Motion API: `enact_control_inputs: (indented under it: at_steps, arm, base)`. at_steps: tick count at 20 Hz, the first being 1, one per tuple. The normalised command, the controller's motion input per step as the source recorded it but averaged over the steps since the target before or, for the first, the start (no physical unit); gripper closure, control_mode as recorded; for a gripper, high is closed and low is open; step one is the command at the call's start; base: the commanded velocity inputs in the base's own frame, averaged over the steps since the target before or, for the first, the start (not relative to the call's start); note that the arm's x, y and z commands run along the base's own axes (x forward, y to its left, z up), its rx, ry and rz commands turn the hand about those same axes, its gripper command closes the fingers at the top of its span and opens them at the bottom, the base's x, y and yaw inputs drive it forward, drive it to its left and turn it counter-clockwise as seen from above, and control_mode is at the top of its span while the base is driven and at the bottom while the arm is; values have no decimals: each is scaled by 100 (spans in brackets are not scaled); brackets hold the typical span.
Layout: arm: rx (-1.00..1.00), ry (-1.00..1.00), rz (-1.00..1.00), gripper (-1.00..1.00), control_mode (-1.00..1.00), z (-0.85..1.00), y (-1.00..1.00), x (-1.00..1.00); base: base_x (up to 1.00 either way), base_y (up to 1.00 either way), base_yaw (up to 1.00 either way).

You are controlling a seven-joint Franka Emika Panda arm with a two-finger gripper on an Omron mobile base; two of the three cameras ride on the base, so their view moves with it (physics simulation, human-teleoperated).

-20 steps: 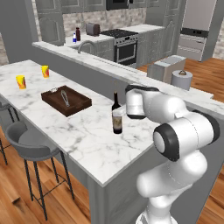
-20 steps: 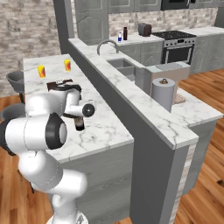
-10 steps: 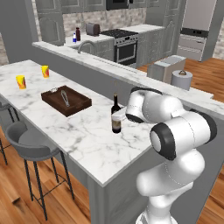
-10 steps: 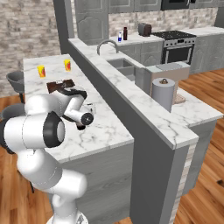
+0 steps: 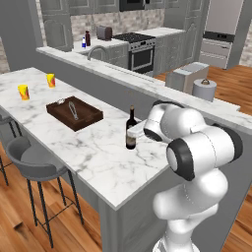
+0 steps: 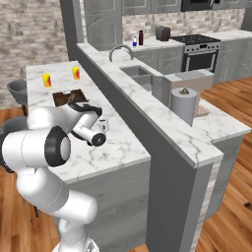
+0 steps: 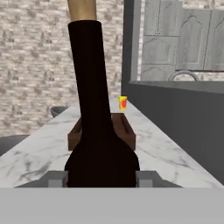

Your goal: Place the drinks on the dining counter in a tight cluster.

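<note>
Gripper (image 5: 132, 133) is sitting clamped on the wine bottle (image 5: 131, 129), jaws pressing the upper body from both sides. In the hand view the wine bottle (image 7: 99, 131) is standing upright between the two grey finger pads (image 7: 56, 179), dark body and slim neck running up to a tan top at the frame edge. Bottle base is resting on the dining counter (image 5: 98, 157), the white grey-veined marble slab, toward the near end, just in front of the raised grey divider wall (image 5: 118, 93).

A dark brown wooden tray (image 5: 75, 113) is lying further along the counter, apart from the bottle, with a small metal utensil in it. In the hand view the tray (image 7: 127, 129) is showing behind the bottle, partly hidden by it. Two orange-yellow cups (image 5: 23, 91) are standing at the far end of the slab, well apart from the bottle; one cup (image 7: 123, 103) is peeking out beyond the tray.

From the right base view the gripper (image 6: 103, 127) is reaching over the dining counter (image 6: 113, 152), the arm blocking most of the bottle.

The other two drinks are standing on the far back kitchen worktop by the stove: tall dark-maroon bottle (image 6: 141, 38) and small water bottle (image 6: 135, 42) just beside each other, well apart from the dining counter. A paper towel roll (image 6: 183, 106) is standing on the sink-side counter, and a grey bar stool (image 5: 34, 165) is sitting beside the slab.
</note>
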Motion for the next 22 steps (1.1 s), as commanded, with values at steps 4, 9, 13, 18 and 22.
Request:
enact_control_inputs:
  at_steps: [4, 9, 13, 18, 22]
  arm:
    - [3, 2, 0, 100, -100, -1, -21, 12]
    - [1, 0, 0, 100, -100, 0, -8, 7]
    - [0, -1, 0, 100, -100, 0, -1, 0]
    - [0, -4, 0, 100, -100, 0, 0, 0]
    - [1, -5, 0, 100, -100, 0, 0, 0]
  base:
    - [0, 0, 0]
    - [0, 0, 0]
    - [0, 0, 0]
    - [0, 0, 0]
    - [0, 0, 0]
